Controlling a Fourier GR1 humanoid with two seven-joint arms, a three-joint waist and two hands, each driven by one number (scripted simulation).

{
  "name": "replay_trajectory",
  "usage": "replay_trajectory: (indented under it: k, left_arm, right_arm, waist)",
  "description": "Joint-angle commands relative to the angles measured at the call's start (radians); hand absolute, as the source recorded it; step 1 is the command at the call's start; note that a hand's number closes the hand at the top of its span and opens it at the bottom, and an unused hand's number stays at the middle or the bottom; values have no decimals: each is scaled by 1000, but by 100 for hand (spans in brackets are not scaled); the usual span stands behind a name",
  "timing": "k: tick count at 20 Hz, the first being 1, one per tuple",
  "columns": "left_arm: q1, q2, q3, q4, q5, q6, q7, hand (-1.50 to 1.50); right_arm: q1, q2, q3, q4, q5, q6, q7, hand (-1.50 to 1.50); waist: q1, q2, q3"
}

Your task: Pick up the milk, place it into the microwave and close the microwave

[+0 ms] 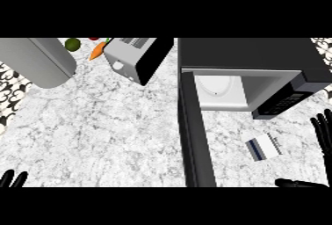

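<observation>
Milk lies on the counter, in front of the microwave and to the right of its open door, which swings out toward the robot. No hand touches it, so nothing of the task looks done yet: the carton is not picked up, the oven's cavity shows only its white turntable plate, and the door stands wide. Right hand is at the view's right edge, near the milk but apart from it, fingers straight and spread, thumb low at the bottom edge, holding nothing. Left hand shows only as fingertips at the lower left corner, upright and resting open. Still to come, by my judgement: grasp the carton, lift it into the cavity, let go, then swing the door shut
</observation>
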Motion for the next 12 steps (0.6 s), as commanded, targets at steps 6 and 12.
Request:
replay_trajectory:
  k: [6, 12]
  left_arm:
    - [132, -1, 32, -154, 131, -79, -52, -150]
    - [196, -24, 29, -127, 126, -123, -123, -150]
  right_arm:
    - [-29, -8, -34, 335, 97, -23, -198, -150]
    - [-81, -41, -49, 582, 161, -34, -373, -150]
  waist:
    - [3, 1, 1]
    - [8, 1, 2]
